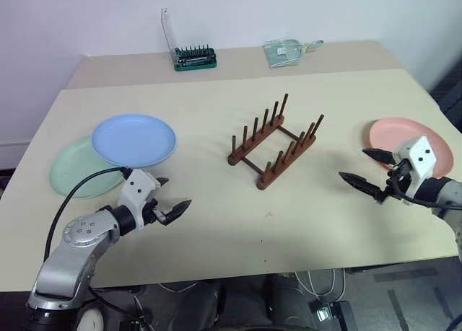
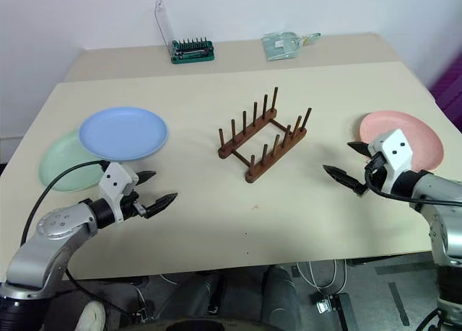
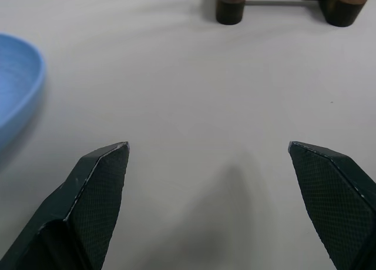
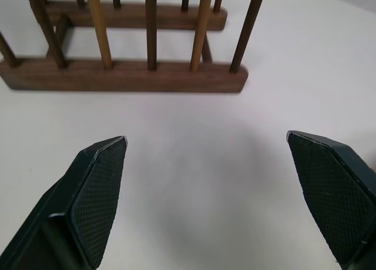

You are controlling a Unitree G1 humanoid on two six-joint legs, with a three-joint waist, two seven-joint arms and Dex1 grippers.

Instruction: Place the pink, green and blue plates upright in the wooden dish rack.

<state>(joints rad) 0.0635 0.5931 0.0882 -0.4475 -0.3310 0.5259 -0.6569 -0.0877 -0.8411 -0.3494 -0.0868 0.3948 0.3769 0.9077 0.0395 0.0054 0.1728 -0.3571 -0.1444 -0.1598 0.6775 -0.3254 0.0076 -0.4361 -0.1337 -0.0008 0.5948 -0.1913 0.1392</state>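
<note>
The wooden dish rack (image 1: pixel 274 142) stands empty in the middle of the table, set at a slant. At the left the blue plate (image 1: pixel 133 140) lies flat, partly over the green plate (image 1: pixel 76 171). The pink plate (image 1: pixel 404 140) lies flat at the right. My left gripper (image 1: pixel 171 196) hovers open just in front of the blue plate, pointing towards the rack, nothing between its fingers. My right gripper (image 1: pixel 364 167) is open too, beside the pink plate's near left edge and aimed at the rack (image 4: pixel 126 76).
A green screwdriver-bit holder (image 1: pixel 193 57) with a raised clear lid and a clear plastic packet (image 1: pixel 287 52) sit at the table's far edge. A black cable (image 1: pixel 79 190) loops over the green plate towards my left wrist.
</note>
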